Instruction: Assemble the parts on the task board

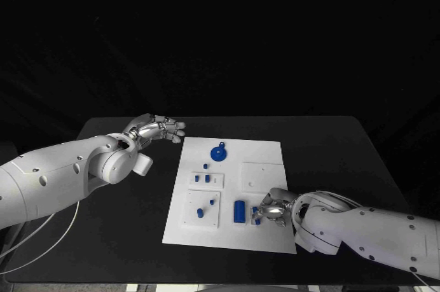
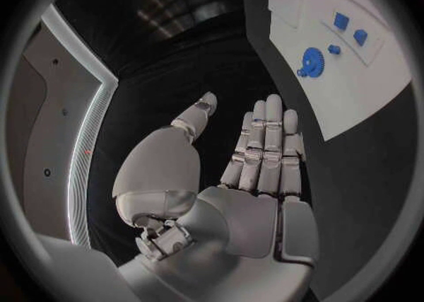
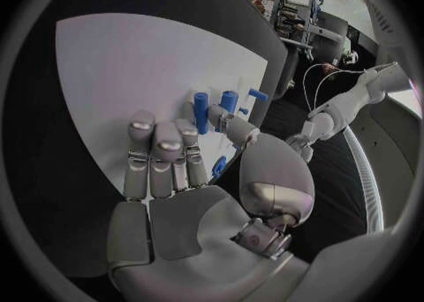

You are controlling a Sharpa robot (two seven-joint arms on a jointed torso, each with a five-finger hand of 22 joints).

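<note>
The white task board [image 1: 261,177] lies in the middle of the black table. A blue gear-shaped part [image 1: 219,153] [image 2: 311,59] sits near its far edge, with small blue pieces [image 1: 207,166] [image 2: 341,20] just nearer. My left hand [image 1: 158,129] [image 2: 261,153] hovers open over the table beside the board's far left corner, fingers straight. My right hand [image 1: 273,209] [image 3: 168,167] is partly closed over the board's near part, beside a blue cylinder [image 1: 239,210] [image 3: 201,111]. A small blue piece [image 1: 257,220] [image 3: 219,166] shows between its thumb and fingers; I cannot tell whether they touch it.
Two raised white blocks [image 1: 203,209] on the board's left side carry more small blue pieces [image 1: 201,212]. A plain square block [image 1: 262,171] sits on the board's right half. Black table [image 1: 339,152] surrounds the board.
</note>
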